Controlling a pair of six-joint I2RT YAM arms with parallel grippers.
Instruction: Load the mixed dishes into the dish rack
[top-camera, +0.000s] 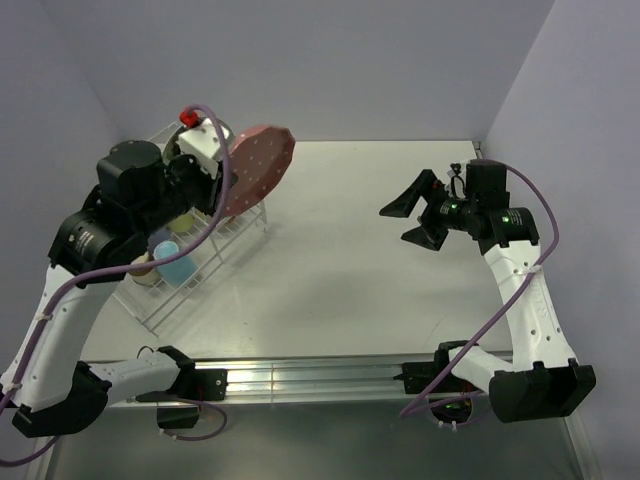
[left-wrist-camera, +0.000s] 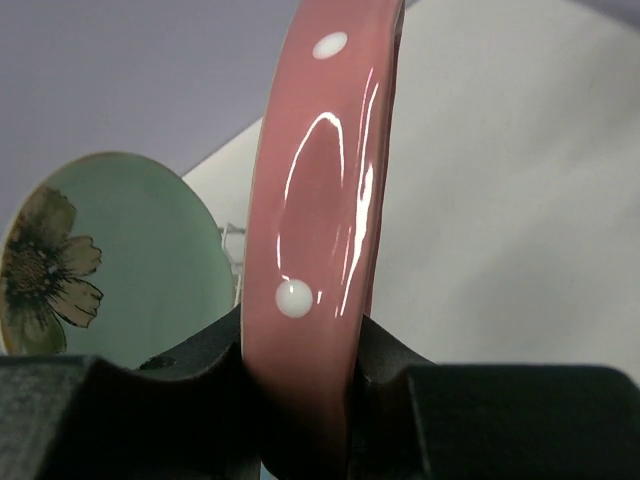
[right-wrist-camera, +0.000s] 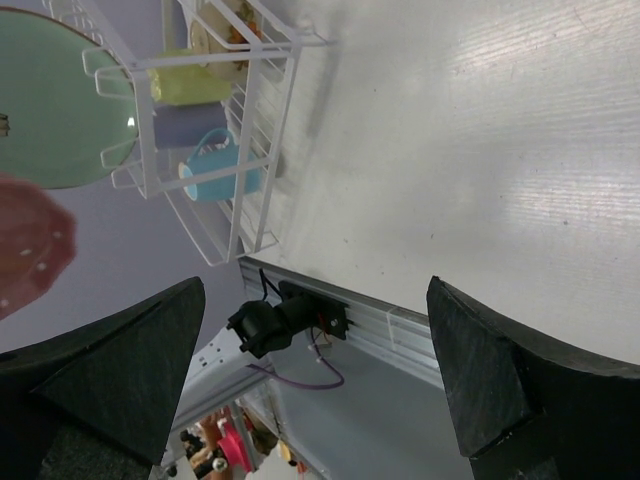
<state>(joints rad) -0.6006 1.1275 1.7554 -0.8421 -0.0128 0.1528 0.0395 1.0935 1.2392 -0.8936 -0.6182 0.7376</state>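
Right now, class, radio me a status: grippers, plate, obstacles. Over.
Left gripper shut on pink plate, edge-up by dish rack. Right gripper open, empty. Mint-green plate stands close beside it.

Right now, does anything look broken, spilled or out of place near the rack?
Nothing stands out. The pink white-dotted plate is tilted only because the left gripper holds it by its rim at the dish rack; I see no chips or spills.
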